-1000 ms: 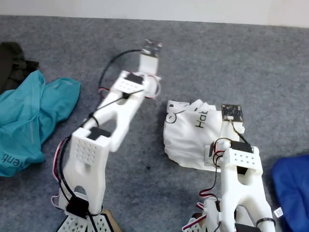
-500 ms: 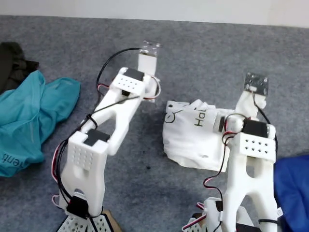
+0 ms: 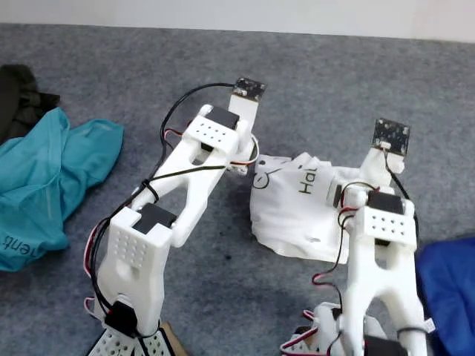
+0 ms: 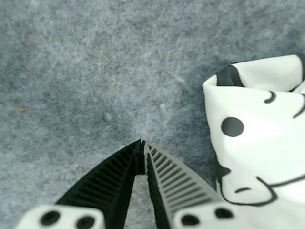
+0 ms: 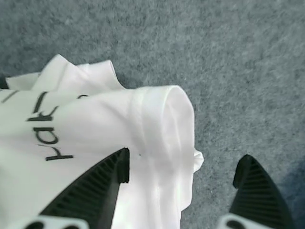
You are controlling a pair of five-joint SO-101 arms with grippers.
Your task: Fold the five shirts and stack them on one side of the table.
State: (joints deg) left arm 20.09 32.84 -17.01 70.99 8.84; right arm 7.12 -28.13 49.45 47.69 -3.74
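A crumpled white shirt point(image 3: 293, 211) with black print lies on the grey carpet between the two arms. My left gripper point(image 4: 142, 144) is shut with nothing in it, its tips over bare carpet just beside the shirt's edge point(image 4: 267, 157). My right gripper point(image 5: 183, 167) is open above the shirt's far right folded edge point(image 5: 157, 124); one finger point(image 5: 102, 183) is over the cloth, the other point(image 5: 252, 183) over carpet. A teal shirt point(image 3: 44, 178) lies loose at the left, and a blue shirt point(image 3: 449, 289) lies at the right edge.
A dark garment point(image 3: 18, 93) is bunched at the far left behind the teal shirt. The left arm point(image 3: 200, 170) stretches diagonally across the middle. Bare grey carpet point(image 3: 334, 81) runs along the back up to a pale wall.
The left arm drew in toward its base, up to the white shirt's left edge. The right arm lifted from over the shirt and extended to its far right edge.
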